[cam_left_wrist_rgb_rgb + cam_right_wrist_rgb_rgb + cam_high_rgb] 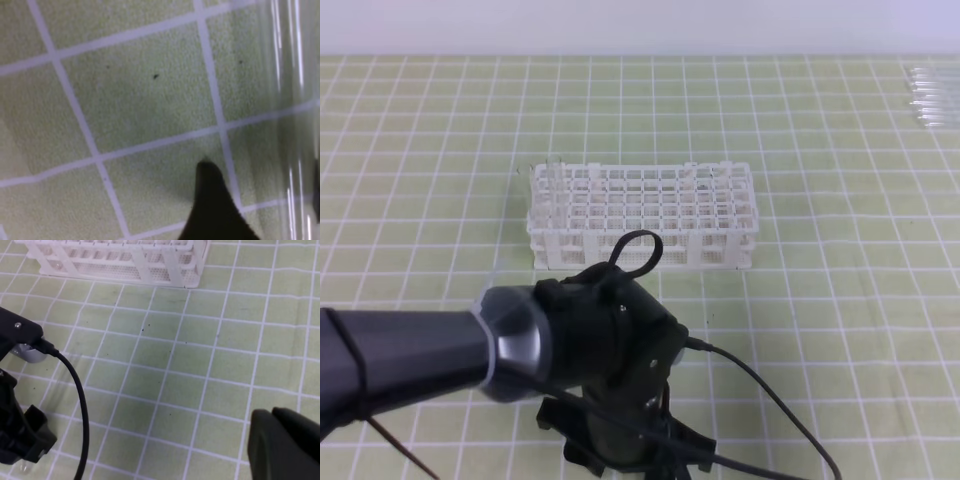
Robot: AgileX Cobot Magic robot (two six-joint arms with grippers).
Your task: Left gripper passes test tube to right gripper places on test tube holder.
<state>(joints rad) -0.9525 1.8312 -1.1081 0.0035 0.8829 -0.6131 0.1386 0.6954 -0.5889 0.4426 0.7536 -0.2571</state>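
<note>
So the white test tube holder point(642, 215) sits on the green gridded surface point(840, 300), and I can't make out anything in its holes. Left end effector point(620, 440) hangs low just in front of the holder, can't tell if it's apart or together. The test tube point(292, 120) shows as a clear streak beside its finger. Right end effector point(285, 445) only peeks in, state unclear. Spare tubes point(932, 95) lie far right of the holder.

No readable txt, labels, brands or nos. anywhere: none on the test tube holder point(641, 215), the grid mat point(840, 330) or the arm housing point(410, 355).
</note>
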